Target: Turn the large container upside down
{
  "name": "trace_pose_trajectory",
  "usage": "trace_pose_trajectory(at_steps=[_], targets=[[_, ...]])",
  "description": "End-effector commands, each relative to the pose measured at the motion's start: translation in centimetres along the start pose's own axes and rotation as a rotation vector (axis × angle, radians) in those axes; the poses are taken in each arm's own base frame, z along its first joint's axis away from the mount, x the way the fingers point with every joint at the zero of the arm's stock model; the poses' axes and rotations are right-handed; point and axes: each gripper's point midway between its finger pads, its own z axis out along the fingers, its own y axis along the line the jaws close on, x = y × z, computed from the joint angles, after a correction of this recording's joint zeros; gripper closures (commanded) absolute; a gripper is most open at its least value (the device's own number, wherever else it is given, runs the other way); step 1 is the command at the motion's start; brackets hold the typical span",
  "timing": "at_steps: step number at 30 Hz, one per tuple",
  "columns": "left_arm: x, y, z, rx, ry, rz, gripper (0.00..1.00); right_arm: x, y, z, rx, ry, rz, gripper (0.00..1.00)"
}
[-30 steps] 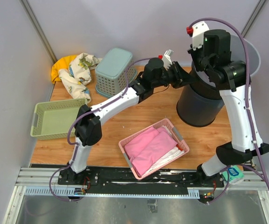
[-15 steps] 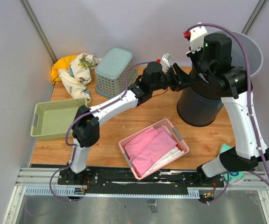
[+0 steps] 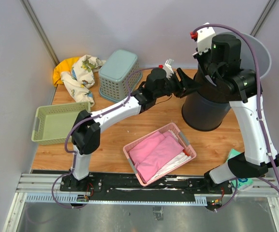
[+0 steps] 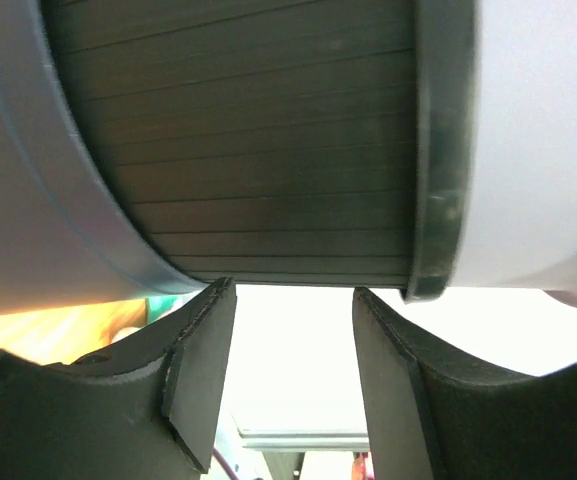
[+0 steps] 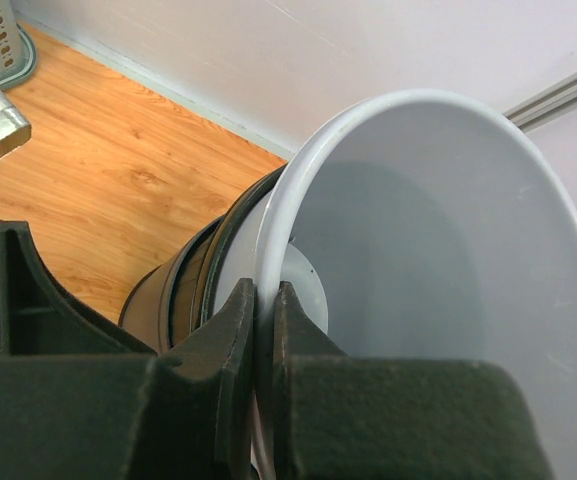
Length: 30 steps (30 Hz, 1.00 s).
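pale plastic is pinched between the fingers of the right pincer [image 5: 265, 295]. it is clamped tight on the thin pale rim [image 5: 408, 100] of the large container [image 3: 204, 113]. the left pincer [image 4: 293, 292] is wide apart and holds nothing. the dark wall [image 4: 268, 150] of the container is just past its fingertips, and i cannot tell if they touch.

i think the step now is tipping the container over. to do it well, the right pincer should hold the rim firm and roll it slowly, because a thin rim can slip. the left pincer should push low on the dark wall so the bottom swings up. the pink basket [image 3: 159, 153] sits nearer the robot than the left pincer, so the tip should go away from it.

the container stands on the bench [image 3: 144, 121], right under the right pincer and just in front of the left one. it looks tipped a little, with its mouth leaning away from the left pincer. outside it is dark, with thin lines running up and down it and a thick band at the top. the pale part pokes out past that band, wide and smooth like a big bowl. i cannot tell if the dark and pale parts are one thing or two tubs, one inside the other. if the pale one is loose, it may slide out.
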Motion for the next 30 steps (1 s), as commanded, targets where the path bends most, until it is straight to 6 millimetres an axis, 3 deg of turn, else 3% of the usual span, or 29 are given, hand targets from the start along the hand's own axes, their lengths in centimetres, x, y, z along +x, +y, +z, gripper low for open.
trace_pose_trajectory(at_steps=[1,4,7,14,21,26,30], targets=[[-0.5,-6.3,-1.9,0.148,-0.042,0.051,0.42,-3.8,-2.4,-1.8,0.085,-0.155,0.049,1.00],[-0.8,-7.5,-2.4,0.167,-0.060,0.065,0.35,-3.9,-2.3,-1.8,0.083,-0.157,0.050,1.00],[-0.8,-8.3,-2.2,0.186,-0.058,0.073,0.34,-3.9,-2.3,-1.8,0.078,-0.159,0.054,1.00],[-0.4,-6.8,-0.5,0.168,-0.036,0.028,0.37,-4.3,-1.7,-2.0,0.041,-0.174,0.069,1.00],[-0.9,-7.3,0.4,0.166,-0.048,0.046,0.37,-4.0,-1.2,-1.7,0.024,-0.165,0.060,0.99],[-1.0,-6.0,1.6,0.109,-0.046,0.031,0.44,-4.1,-1.0,-1.8,0.011,-0.173,0.064,1.00],[-0.8,-3.8,2.1,0.051,-0.047,-0.005,0.57,-4.4,-1.0,-2.2,0.008,-0.184,0.073,0.99]])
